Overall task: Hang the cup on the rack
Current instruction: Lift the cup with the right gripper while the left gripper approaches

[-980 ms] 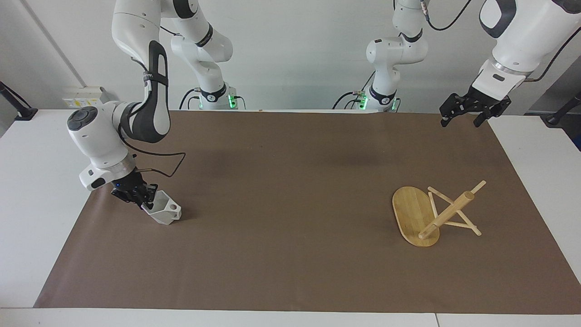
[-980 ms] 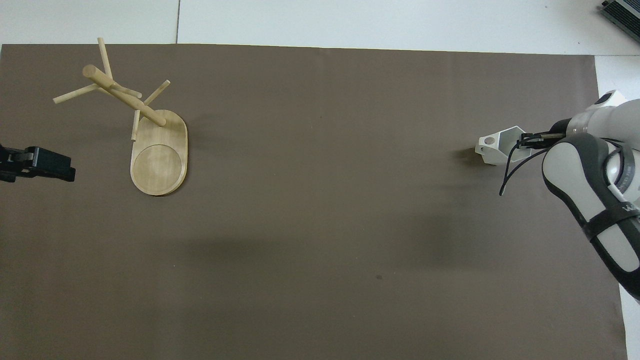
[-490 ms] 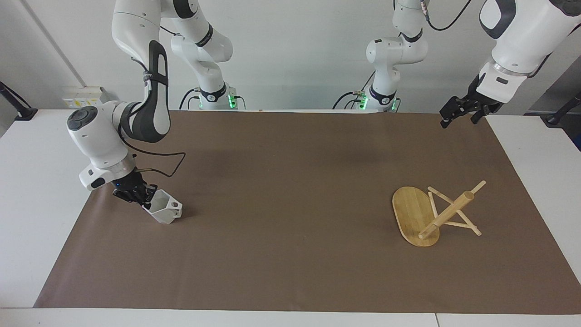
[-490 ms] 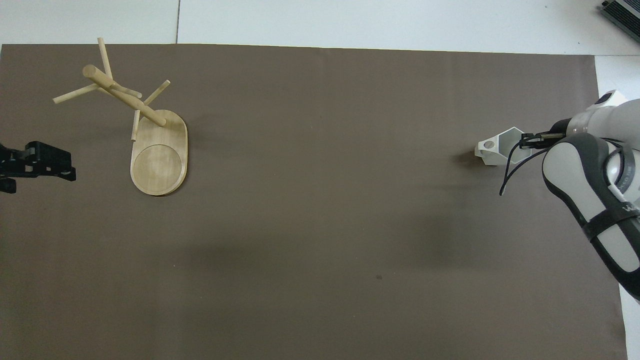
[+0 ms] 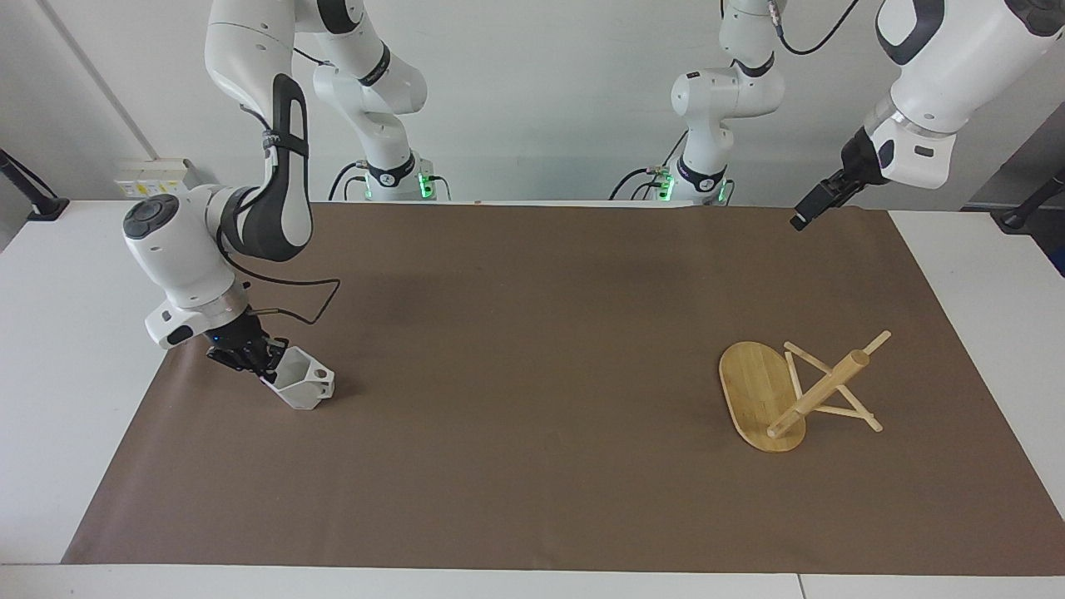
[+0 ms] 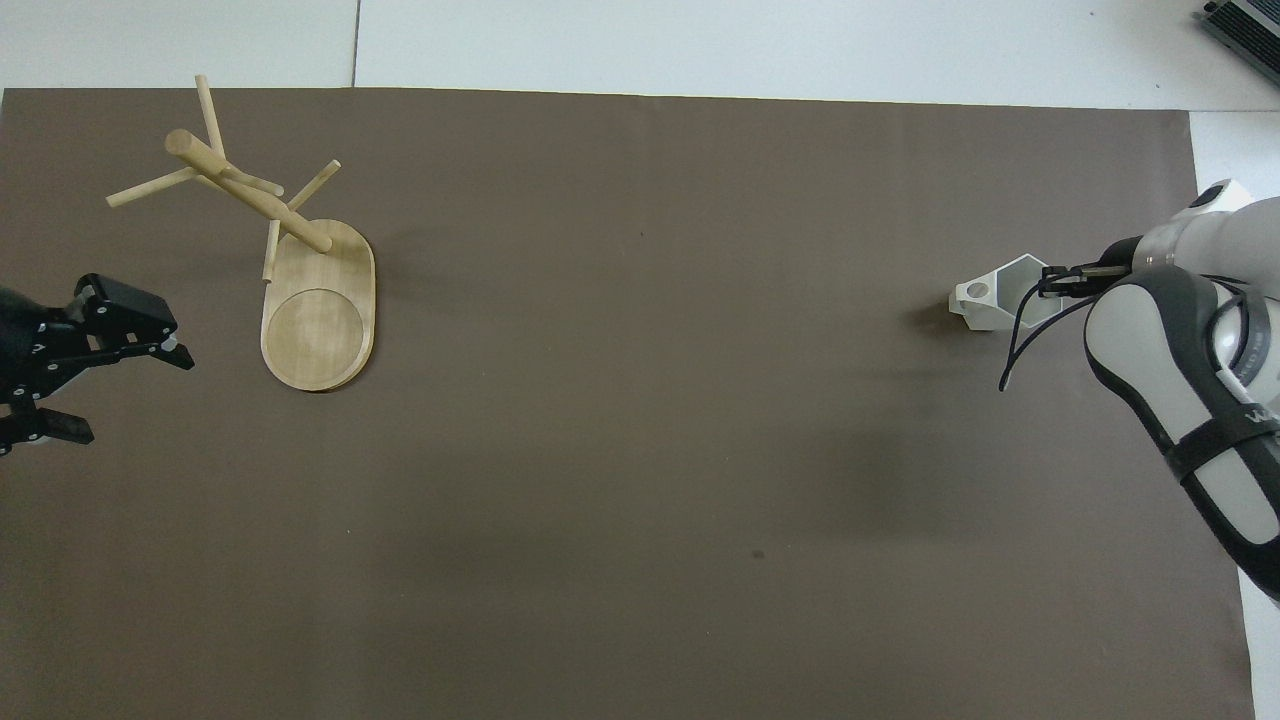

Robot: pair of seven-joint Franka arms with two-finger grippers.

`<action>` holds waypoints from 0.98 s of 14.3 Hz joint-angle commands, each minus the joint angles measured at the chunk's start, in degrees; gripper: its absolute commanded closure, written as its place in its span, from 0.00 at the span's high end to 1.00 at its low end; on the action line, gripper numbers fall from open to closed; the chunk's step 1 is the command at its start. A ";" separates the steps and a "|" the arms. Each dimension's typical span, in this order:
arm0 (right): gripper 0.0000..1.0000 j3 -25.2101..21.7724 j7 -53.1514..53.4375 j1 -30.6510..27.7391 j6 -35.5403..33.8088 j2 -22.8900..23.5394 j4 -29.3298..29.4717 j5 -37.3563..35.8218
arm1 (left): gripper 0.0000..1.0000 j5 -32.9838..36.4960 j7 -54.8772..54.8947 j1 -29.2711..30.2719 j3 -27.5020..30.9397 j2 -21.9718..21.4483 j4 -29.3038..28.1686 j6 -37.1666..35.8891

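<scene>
Facing view: right gripper point(image 5: 268, 363) clamps small white faceted cup point(image 5: 301, 384); light bamboo peg rack point(image 5: 786, 397) stands far toward 3 o'clock, nearer wide-open left gripper point(image 6: 100, 365).

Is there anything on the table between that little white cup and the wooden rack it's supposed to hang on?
Nothing visible. The right gripper grips the cup at the right arm's end of the brown mat; the rack stands at the left arm's end. Only bare mat lies between them. The left gripper hangs open beside the rack.
</scene>
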 commanded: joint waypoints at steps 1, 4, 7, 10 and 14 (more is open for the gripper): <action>0.00 0.99 2.67 -0.07 -7.68 -0.80 4.84 0.80 | 1.00 -6.53 -9.91 3.55 -0.13 -1.72 -1.99 0.49; 0.00 6.25 8.64 0.19 -15.87 -1.15 11.44 2.02 | 1.00 -11.12 -20.81 5.15 -0.13 -1.72 -2.17 1.37; 0.00 10.39 17.69 0.28 -14.14 -1.95 12.51 20.86 | 1.00 -16.46 -30.42 4.97 -0.22 -2.41 -4.53 5.49; 0.00 18.20 18.06 0.54 -6.60 -1.51 12.33 25.32 | 1.00 -26.47 -32.18 6.02 -0.13 -5.48 -11.72 11.37; 0.00 28.92 24.38 2.03 5.44 -0.89 11.89 32.95 | 1.00 -36.85 -33.32 5.76 -0.22 -5.94 -15.61 16.40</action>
